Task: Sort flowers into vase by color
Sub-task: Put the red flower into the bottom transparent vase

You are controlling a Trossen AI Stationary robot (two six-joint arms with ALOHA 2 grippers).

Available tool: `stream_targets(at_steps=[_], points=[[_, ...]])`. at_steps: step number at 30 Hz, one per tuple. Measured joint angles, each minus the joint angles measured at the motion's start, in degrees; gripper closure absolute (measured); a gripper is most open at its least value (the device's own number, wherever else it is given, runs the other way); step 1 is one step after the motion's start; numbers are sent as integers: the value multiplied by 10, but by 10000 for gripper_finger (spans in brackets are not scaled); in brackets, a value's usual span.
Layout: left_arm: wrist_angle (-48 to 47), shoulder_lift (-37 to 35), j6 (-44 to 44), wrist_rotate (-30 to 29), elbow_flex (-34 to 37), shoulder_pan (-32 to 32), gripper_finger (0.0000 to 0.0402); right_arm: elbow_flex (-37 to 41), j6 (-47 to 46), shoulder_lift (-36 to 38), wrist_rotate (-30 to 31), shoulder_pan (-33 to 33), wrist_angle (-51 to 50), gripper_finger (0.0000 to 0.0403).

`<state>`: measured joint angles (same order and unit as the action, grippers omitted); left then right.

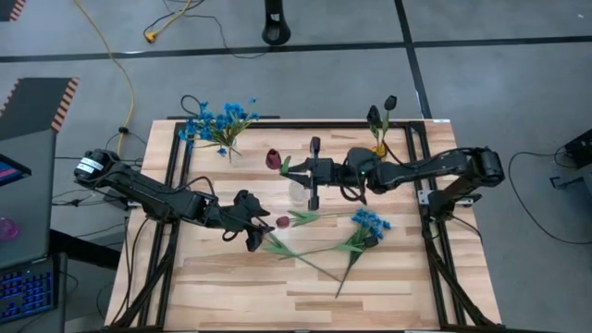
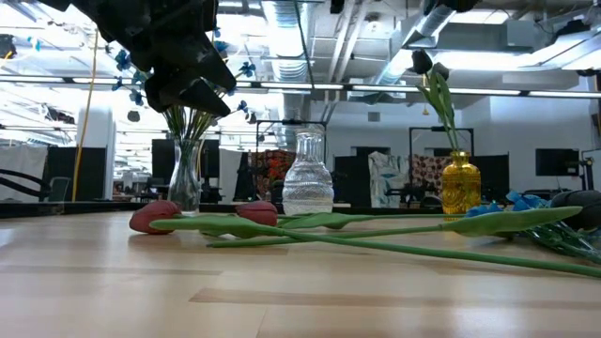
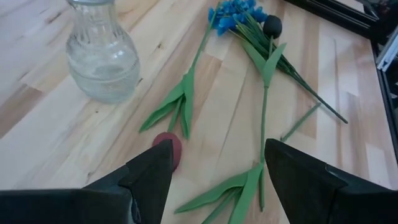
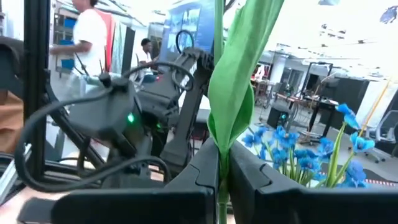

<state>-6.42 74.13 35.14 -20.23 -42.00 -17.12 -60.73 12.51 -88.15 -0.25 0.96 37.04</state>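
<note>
Blue flowers (image 1: 372,220), dark red rosebud (image 1: 282,222), gold vase (image 2: 461,184), green leaves (image 3: 176,107)

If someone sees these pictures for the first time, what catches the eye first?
The right gripper at mid-table, shut on a red flower beside the clear vase. The open left gripper hovers over a second red flower. Blue flowers fill the back-left vase.

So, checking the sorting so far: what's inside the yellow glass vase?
Two near-black buds on green stems stand in the yellow glass vase; its tinted wall hides the stem ends and anything else inside.
</note>
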Motion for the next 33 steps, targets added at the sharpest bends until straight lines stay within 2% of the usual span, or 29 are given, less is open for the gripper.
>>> stream_targets(at_steps=[5,11,24,33], points=[[0,0,1,-14,0,0,160,0,-6,-33,-31,22,32,358],[-1,0,12,-15,0,0,160,0,-32,-66,-34,37,56,358],[-1,0,16,-15,0,0,160,10,-37,-68,-28,42,33,358],[-1,0,18,-15,0,0,160,127,-84,-63,-27,64,251,358]])
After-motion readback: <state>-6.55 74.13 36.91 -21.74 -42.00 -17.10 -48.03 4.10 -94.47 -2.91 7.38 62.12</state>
